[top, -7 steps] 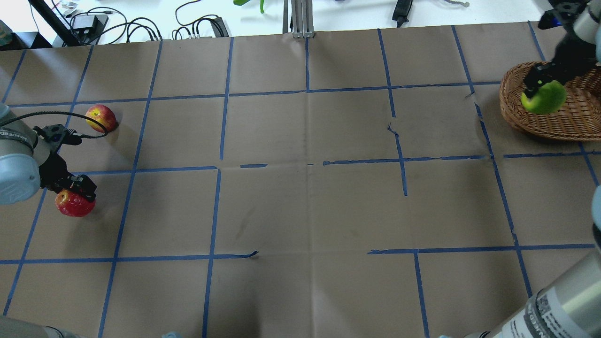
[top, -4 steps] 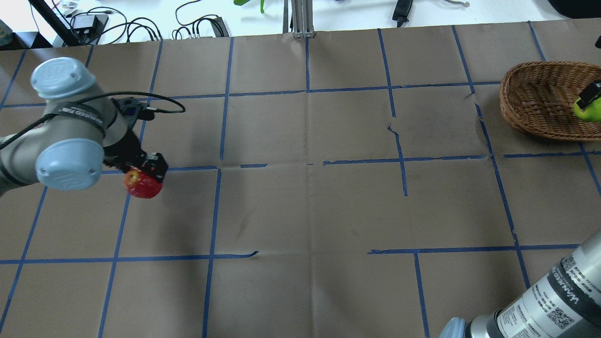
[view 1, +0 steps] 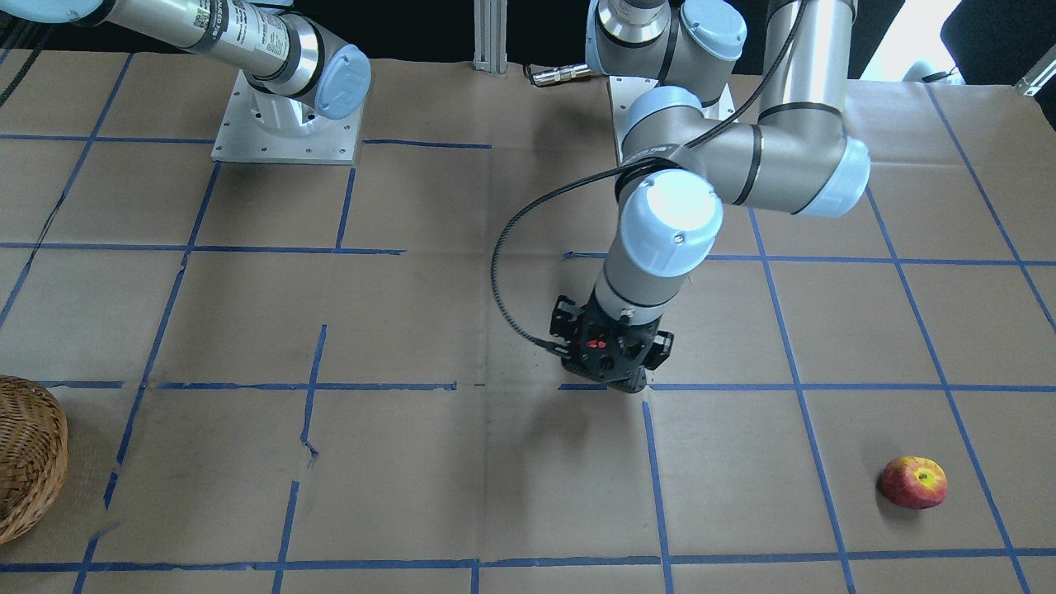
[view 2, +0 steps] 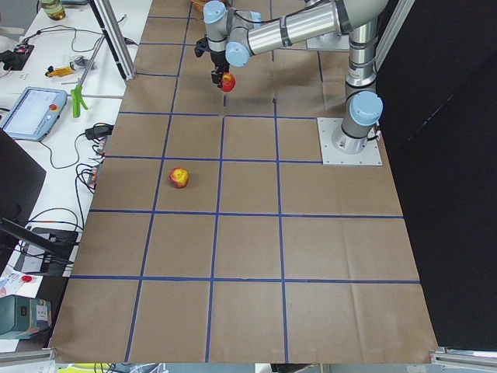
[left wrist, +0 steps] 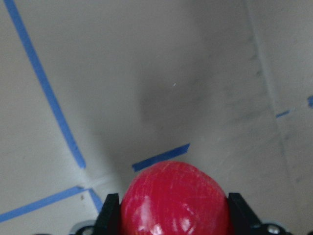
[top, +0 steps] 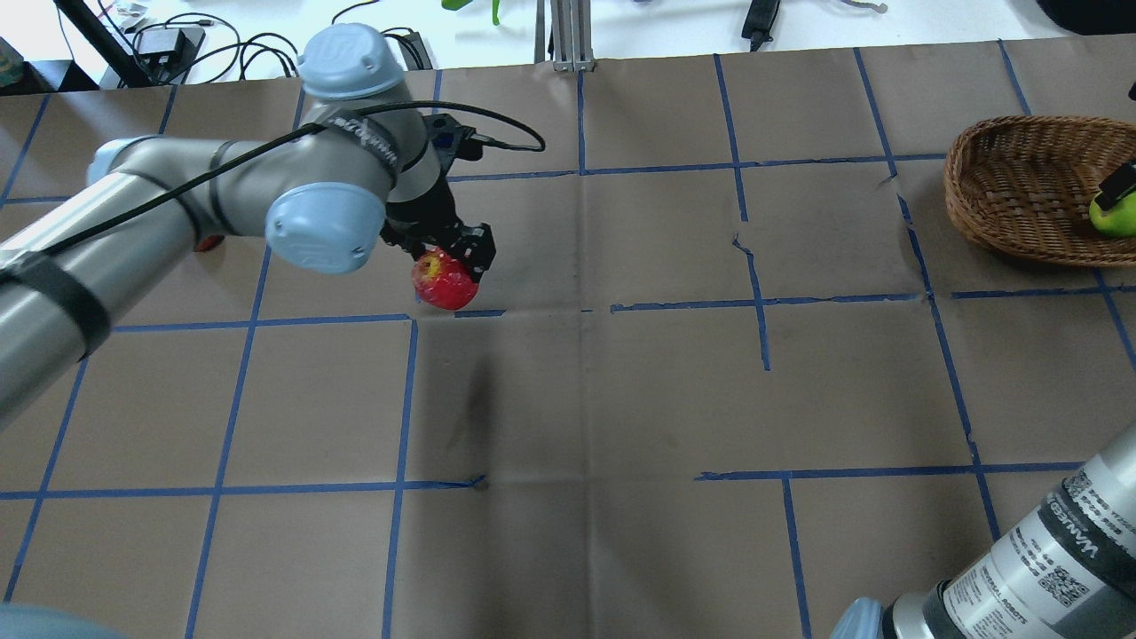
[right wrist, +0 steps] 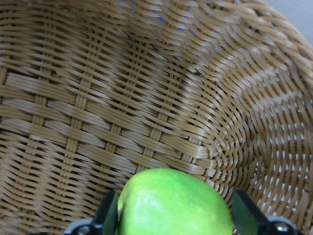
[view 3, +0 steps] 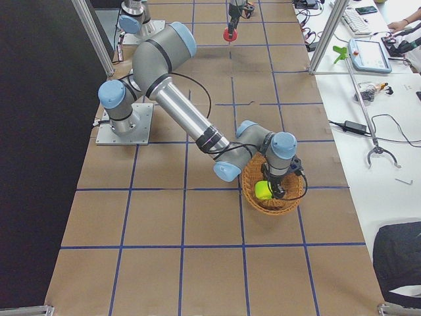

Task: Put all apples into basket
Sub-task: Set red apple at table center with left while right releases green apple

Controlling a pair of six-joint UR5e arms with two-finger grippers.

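One red apple w/ yellow patches is lying loose at lower right of the front-facing view, well apart from the round light-brown wicker basket peeking in at the left edge. The left gripper is hanging near frame ctr, its load hidden under the wrist.

Overhead: that gripper is clamping the glossy solid-red apple left of ctr, lifted off the table judging by the shadow lower down. At the far right edge the right gripper is holding the bright yellow-green apple over the basket's inside.

Exterior left: the red one is riding at top ctr, the patched one sitting mid-left.

Exterior right: the green one is sitting low in the basket. Touching the weave or not, can't tell.

Left wrist: black fingers are pinching the red apple on both sides.

Right wrist: same on the green one.

Judgement: the left arm is carrying toward the basket. It should be gripping firm (glossy skin, slip risk), riding high enough to clear the rim, and holding off til the right arm is out, b/c both are aiming at one spot.

Surface: creased brown paper sheet w/ blue tape grid. Room: cable-strewn white bench along the overhead's top, and a teach pendant upper left in exterior left.
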